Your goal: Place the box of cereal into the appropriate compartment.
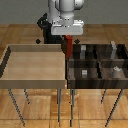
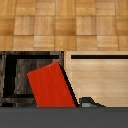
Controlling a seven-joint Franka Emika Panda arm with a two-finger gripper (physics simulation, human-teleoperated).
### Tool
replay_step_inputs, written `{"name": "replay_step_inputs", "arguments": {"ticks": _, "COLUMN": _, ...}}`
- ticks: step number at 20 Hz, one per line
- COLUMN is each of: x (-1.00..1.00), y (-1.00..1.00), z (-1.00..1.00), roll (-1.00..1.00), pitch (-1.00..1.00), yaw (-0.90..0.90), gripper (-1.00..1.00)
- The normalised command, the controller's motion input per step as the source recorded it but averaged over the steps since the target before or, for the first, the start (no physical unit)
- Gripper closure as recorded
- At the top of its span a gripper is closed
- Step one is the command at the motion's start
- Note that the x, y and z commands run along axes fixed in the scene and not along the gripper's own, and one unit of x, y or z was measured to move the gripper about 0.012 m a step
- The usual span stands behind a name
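The pincer [image 1: 68, 37] was pinching the box of cereal [image 1: 66, 46], which hung in the air below the wrist rather than resting on anything. In the exterior view the red box showed just above the seam where the pale tray [image 1: 35, 79] met the dark four-section bin [image 1: 71, 75], at the bin's rear edge on the exterior view's left. In the wrist view the box [image 2: 50, 86] was tilted, one corner leaning over the wall between a dark section of the bin [image 2: 10, 75] and the pale tray [image 2: 100, 75]. Held high, it probably cleared the low walls during carrying. The target compartment [image 1: 81, 54] lay farther to the exterior view's right, past the nearest rear section. Small grey blocks [image 1: 84, 73] already sat in other sections, so the box likely needed its own quarter. The tilt could catch a wall on lowering.
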Motion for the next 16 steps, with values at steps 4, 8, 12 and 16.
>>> {"name": "replay_step_inputs", "arguments": {"ticks": 4, "x": 0.00, "y": 1.00, "z": 0.00, "roll": 0.00, "pitch": 0.00, "yaw": 0.00, "gripper": 1.00}}
{"name": "replay_step_inputs", "arguments": {"ticks": 8, "x": 0.00, "y": 1.00, "z": 0.00, "roll": 0.00, "pitch": 0.00, "yaw": 0.00, "gripper": 1.00}}
{"name": "replay_step_inputs", "arguments": {"ticks": 12, "x": 0.00, "y": 1.00, "z": 0.00, "roll": 0.00, "pitch": 0.00, "yaw": 0.00, "gripper": 1.00}}
{"name": "replay_step_inputs", "arguments": {"ticks": 16, "x": 0.00, "y": 1.00, "z": 0.00, "roll": 0.00, "pitch": 0.00, "yaw": 0.00, "gripper": 1.00}}
